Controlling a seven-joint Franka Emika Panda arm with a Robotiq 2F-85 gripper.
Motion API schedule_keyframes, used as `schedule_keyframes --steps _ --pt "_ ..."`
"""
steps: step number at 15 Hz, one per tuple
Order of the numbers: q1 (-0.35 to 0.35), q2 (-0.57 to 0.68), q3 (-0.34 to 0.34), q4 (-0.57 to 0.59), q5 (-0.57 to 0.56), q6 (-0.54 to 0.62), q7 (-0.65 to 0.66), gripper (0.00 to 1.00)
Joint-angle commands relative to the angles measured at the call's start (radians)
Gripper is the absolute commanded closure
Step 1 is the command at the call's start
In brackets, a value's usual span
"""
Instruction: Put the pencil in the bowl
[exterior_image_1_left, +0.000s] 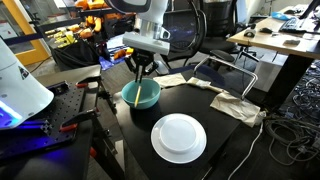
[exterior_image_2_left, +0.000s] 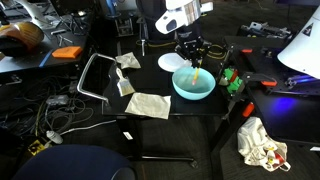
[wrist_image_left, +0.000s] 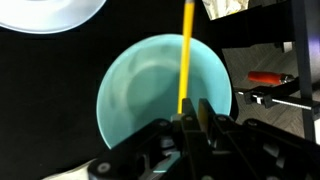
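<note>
Risk: claw (wrist_image_left: 192, 118) clamped on thin orange-yellow pencil (wrist_image_left: 186, 60) above round teal-green bowl (wrist_image_left: 125, 95); released, its 12 o'clock end could tip out.

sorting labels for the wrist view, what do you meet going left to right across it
white plate → teal bowl → red handle. The pencil, gripped by the fingers, lies across the bowl in this picture, so it has no clear place in the order and is left out.
</note>
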Motion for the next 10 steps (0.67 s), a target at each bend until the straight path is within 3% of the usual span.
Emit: schedule_keyframes --steps 1,8,10 --pt "0.017 -0.015 0.000 -0.006 -0.025 -0.001 0.049 0.56" --pt "0.027 -0.068 -0.020 -0.025 -0.066 0.046 0.126 0.04" --pt "0.026 -0.090 -0.028 -0.029 -0.094 0.068 0.160 0.00"
